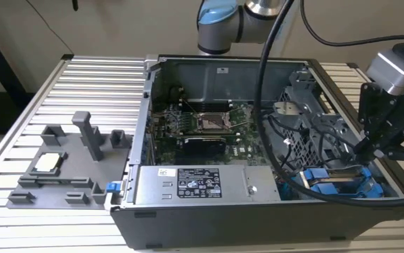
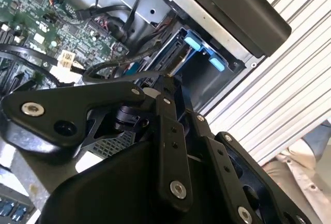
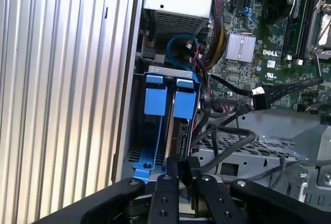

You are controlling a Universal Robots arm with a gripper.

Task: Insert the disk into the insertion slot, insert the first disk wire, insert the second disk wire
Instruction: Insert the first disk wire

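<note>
Where 2 blue tabs [image 3: 155, 97] cap 1 insertion slot [image 3: 166, 70], the jaws hover close

The case [image 1: 258, 226] sits on the table [image 1: 96, 79], a fixture [image 1: 68, 174] beside it at the exterior view's left. Inside, the board [image 1: 209, 126] lies behind the power supply [image 1: 202, 184]; the slot [image 1: 338, 185] is in the near corner at the exterior view's right, seemingly holding 2 carriers [image 3: 155, 100], the gripper [image 1: 362, 152] above

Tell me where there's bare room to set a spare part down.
Free: bare slats of the table beyond the grey fixture, at the exterior view's left of the case. Crowded: the insertion slot corner, with cables and the claw.
</note>
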